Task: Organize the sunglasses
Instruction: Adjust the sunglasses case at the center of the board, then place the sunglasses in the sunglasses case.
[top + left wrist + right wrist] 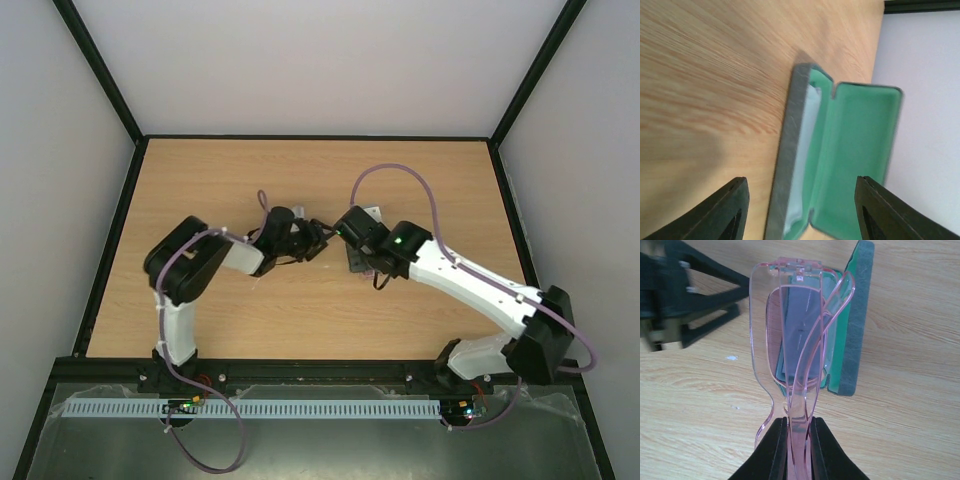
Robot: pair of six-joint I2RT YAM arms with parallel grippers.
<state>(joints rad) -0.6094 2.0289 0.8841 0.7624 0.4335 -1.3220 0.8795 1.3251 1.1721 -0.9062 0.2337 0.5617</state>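
The right tool [798, 426] was clamped on the folded pink sunglasses [771, 340], holding them just above the open case [856, 315]. The left tool [801, 185] gaped wide, empty, near the case on the worktop [905, 415].

left arm [185, 268]: elbow folded up and out to the left above its base, forearm running right toward mid-table, left gripper [801, 181] with jaws spread wide, the two dark fingers [735, 212] well apart at the bottom corners of the wrist view. right arm [470, 282]: shoulder at far right, long link reaching up-left to mid-table, green LED lit at the wrist, right gripper [798, 422] clamped tight on the sunglasses [790, 305], pinching them at one end. Top view: the two grippers face each other nose to nose, near but apart.
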